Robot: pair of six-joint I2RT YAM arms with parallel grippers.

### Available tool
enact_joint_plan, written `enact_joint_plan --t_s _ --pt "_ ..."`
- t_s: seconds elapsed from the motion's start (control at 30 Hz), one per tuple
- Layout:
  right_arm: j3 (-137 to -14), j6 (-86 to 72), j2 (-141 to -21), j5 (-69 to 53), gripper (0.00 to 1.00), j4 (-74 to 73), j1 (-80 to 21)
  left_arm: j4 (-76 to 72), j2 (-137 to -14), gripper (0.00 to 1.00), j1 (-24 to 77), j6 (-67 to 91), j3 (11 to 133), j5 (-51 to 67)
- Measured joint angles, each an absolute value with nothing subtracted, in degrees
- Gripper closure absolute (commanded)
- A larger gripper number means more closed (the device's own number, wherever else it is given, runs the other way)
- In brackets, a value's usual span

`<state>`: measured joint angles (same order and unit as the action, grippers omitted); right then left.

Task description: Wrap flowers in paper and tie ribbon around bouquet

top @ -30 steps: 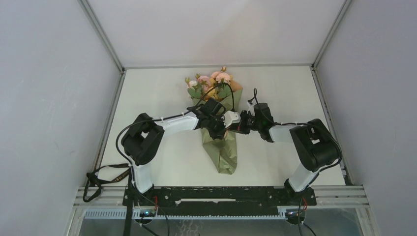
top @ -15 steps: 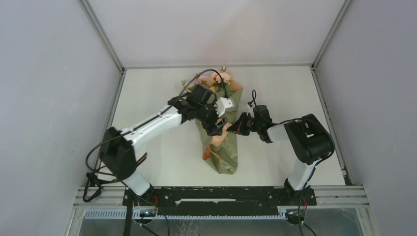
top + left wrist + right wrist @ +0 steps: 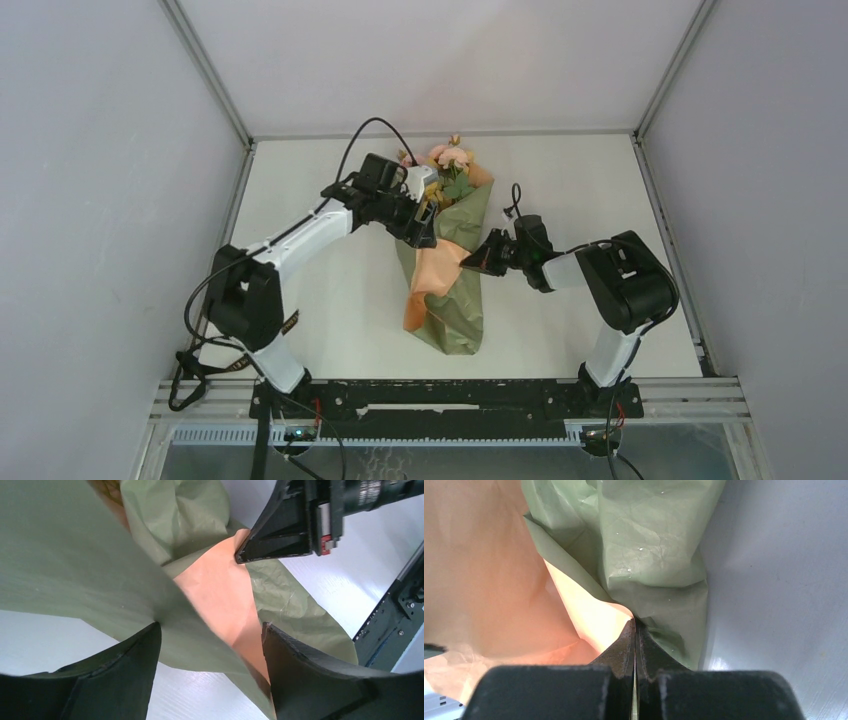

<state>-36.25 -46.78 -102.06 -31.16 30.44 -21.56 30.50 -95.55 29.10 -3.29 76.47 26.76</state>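
The bouquet lies along the table's middle, its pink and yellow flowers (image 3: 452,160) at the far end. Its olive-green paper (image 3: 460,305) is loosely wrapped, and a tan-orange flap (image 3: 428,280) hangs open on the left. My left gripper (image 3: 427,228) hovers open just below the blooms; in the left wrist view its jaws (image 3: 211,627) stand wide with the paper (image 3: 75,570) just past the tips. My right gripper (image 3: 468,262) is shut on a fold of the paper (image 3: 654,545), its tips (image 3: 635,622) pinched at the seam. No ribbon is in view.
Grey walls with metal frame rails (image 3: 210,70) enclose the white table (image 3: 320,290) on three sides. The black base rail (image 3: 450,395) runs along the near edge. A black strap (image 3: 215,365) lies by the left arm's base.
My left gripper opened, let go of the paper and swung up and left toward the blooms. The tan-orange flap fell open on the left. The right gripper stayed shut on the paper.
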Motion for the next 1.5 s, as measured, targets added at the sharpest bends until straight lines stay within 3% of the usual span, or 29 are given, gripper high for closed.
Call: enact_joint_plan --t_s 0.07,0.13,0.17,0.57,0.73,0.87,1.13,1.5 --pt "-36.2 -46.9 -102.1 -31.1 1.0 30.6 -21.9 30.4 -97.2 0.56 29.4 -2.3 76.2 25.9" --pt "-36.2 -47.2 -102.1 -31.1 1.0 31.2 -22.3 30.5 -98.2 0.92 29.4 -1.6 75.8 25.1" --pt "-36.2 -47.5 -102.3 -31.1 1.0 31.6 -22.6 30.6 -98.6 0.99 29.4 -1.3 75.7 24.6" --pt "-36.9 -52.0 -108.0 -30.9 1.0 39.4 -27.4 30.2 -99.4 1.0 33.8 2.0 76.8 30.3" --pt "-37.2 -53.3 -109.0 -30.4 1.0 41.3 -28.7 28.3 -106.6 1.0 35.9 5.9 82.6 33.5" --pt "-37.2 -53.7 -108.1 -28.3 0.93 40.1 -29.5 26.6 -113.1 1.0 35.6 8.7 84.1 33.7" --pt "-32.5 -52.8 -94.0 -20.0 0.7 29.9 -31.6 25.1 -118.5 1.0 33.8 10.1 84.6 32.1" --pt "-32.3 -47.3 -70.5 -5.0 0.61 3.2 -37.3 23.4 -122.8 1.0 33.6 10.0 84.6 31.3"
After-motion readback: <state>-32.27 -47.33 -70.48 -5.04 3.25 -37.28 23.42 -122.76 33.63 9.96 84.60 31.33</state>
